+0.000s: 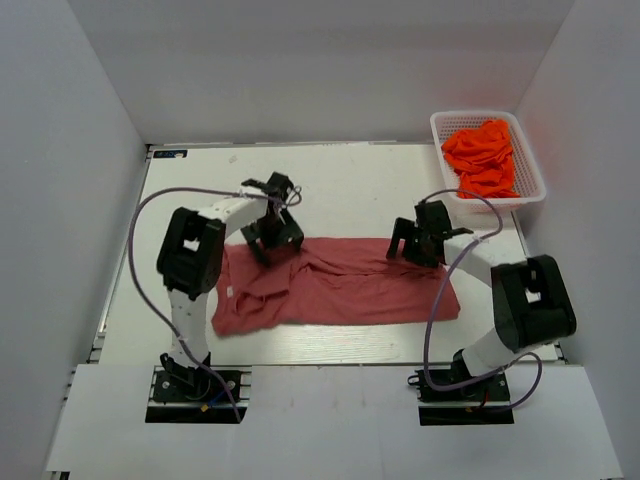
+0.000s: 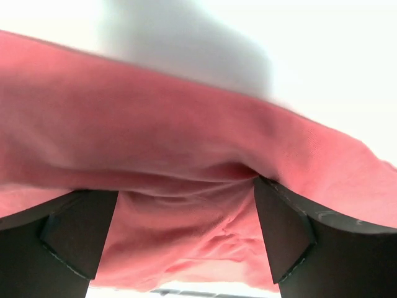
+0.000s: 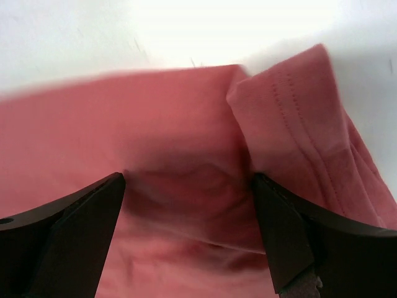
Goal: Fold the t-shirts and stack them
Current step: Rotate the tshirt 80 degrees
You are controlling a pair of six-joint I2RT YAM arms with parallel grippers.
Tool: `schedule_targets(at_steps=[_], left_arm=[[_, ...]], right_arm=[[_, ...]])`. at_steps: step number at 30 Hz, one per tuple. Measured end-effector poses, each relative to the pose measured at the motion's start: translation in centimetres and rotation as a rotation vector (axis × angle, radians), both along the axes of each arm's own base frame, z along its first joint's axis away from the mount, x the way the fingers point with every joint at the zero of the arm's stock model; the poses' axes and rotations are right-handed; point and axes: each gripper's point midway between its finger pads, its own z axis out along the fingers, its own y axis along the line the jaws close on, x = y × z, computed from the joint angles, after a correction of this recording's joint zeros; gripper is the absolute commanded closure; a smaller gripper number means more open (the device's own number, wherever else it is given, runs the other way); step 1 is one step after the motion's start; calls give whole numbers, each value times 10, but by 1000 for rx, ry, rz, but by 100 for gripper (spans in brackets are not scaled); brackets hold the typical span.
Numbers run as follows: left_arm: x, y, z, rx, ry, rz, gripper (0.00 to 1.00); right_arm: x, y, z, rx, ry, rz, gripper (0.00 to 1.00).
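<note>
Showing, nearest of all, the left arm base and right arm base, both sitting on the near side of the rose-red t-shirt, apart from it and trailing looping lilac cables.

Showing that t-shirt lying spread and rumpled across the middle of the white worktop, running widthwise, with creases gathering toward its left end.

Placing the left pincer over the far-left edge of the t-shirt, pointing down at the cloth. Presenting, in the left wrist view, the left pincer standing wide open, gripping nothing, with rose-red cloth filling the gap between its dark fingers and a raised fold crossing beyond them.

Placing the right pincer over the far-right edge of the same t-shirt. Presenting, in the right wrist view, the right pincer standing wide open too, gripping nothing, with puckered cloth lying between its fingers and a double-stitched hem lying folded over just beyond the finger on that view's right.

Leaving contact between fingertips and cloth undecided.

Showing, farthest back and well beyond the t-shirt's far-right corner, a white basket holding a heap of bright orange t-shirts, crumpled and unfolded.
</note>
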Motion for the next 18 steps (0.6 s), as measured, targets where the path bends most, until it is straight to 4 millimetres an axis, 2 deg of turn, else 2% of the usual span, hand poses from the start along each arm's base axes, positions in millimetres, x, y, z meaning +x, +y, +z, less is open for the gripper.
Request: schedule_targets(at_steps=[1, 2, 5, 7, 9, 10, 12, 14, 16, 18], left_arm=[[15, -2, 0, 7, -2, -10, 0], [49, -7, 0, 1, -37, -8, 0], [125, -17, 7, -34, -130, -21, 0], [187, -30, 13, -91, -240, -52, 0], [249, -54, 25, -210, -414, -104, 0], [272, -65, 28, -271, -493, -128, 0], [300, -85, 35, -386, -619, -173, 0], [314, -99, 40, -457, -697, -203, 0], [323, -113, 42, -508, -756, -219, 0], [329, -124, 45, -546, -799, -224, 0]], right_arm=[[-11, -2, 0, 7, 8, -8, 10], [-19, -3, 1, 11, 11, -14, 10], [-55, 4, 0, 36, 51, 26, 10], [-84, 20, 1, 67, 95, 108, 10], [-124, 44, 3, 107, 177, 253, 10], [-146, 57, 5, 128, 223, 333, 10], [-192, 80, 9, 155, 315, 505, 10], [-228, 92, 18, 172, 394, 630, 10], [-241, 98, 31, 198, 409, 685, 10], [-236, 107, 53, 235, 355, 704, 10]])
